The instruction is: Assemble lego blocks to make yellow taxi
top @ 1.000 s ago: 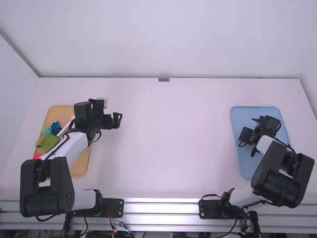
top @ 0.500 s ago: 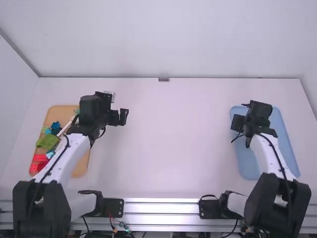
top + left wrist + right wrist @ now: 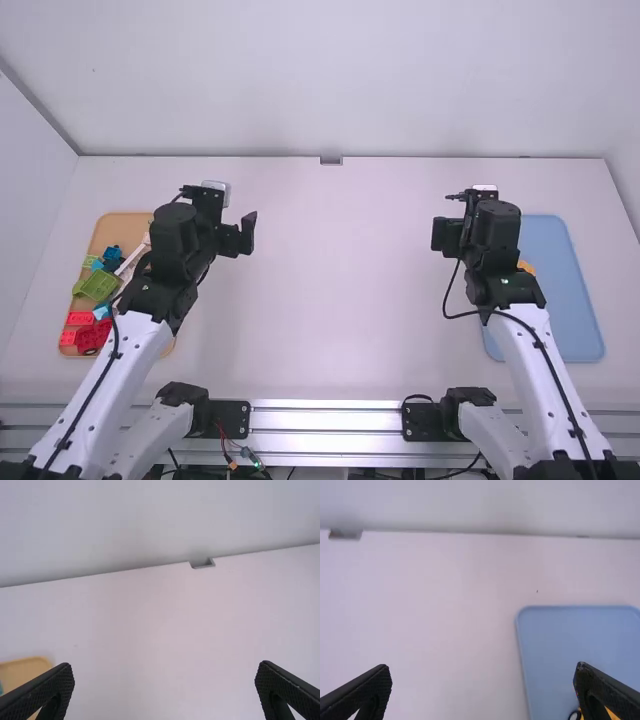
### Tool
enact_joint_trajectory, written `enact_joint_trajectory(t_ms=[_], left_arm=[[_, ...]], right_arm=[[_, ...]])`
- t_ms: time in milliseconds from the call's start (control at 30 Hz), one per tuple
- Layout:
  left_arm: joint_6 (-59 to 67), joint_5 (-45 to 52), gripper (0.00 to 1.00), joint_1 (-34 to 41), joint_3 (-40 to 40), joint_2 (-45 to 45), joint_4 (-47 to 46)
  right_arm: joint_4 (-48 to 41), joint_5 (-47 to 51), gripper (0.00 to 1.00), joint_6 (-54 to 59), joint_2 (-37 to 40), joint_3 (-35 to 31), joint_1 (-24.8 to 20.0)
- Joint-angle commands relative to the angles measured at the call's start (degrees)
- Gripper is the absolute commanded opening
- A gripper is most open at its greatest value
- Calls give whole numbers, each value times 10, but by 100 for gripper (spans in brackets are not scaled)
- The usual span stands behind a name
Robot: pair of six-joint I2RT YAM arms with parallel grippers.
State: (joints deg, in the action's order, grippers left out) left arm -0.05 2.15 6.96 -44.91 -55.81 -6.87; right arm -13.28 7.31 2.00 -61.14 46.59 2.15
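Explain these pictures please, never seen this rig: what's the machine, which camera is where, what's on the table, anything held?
Two robot arms, left and right, work over a white table. The high view looks down from above and behind them; each wrist view comes from a camera on that arm, with its own fingers at the bottom edge.

On the left, a tan tray holds toy blocks, including green, red and blue ones. On the right, a blue tray holds something orange-yellow, partly hidden.

The left gripper and right gripper are open, holding nothing.
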Motion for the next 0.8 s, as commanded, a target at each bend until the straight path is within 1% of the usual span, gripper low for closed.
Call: enact_joint_trajectory(t_ms=[0, 200, 433, 767], left_arm=[[1, -22, 93, -20, 18, 25, 12], [1, -22, 84, -70, 71, 78, 65], [1, -22, 71, -70, 143, 151, 69], [1, -22, 50, -70, 267, 275, 69]], right_arm=[[11, -16, 93, -20, 22, -15, -19], [64, -68, 84, -20, 75, -68, -22], [133, -73, 71, -20, 147, -140, -22], [133, -73, 50, -20, 270, -263, -22]])
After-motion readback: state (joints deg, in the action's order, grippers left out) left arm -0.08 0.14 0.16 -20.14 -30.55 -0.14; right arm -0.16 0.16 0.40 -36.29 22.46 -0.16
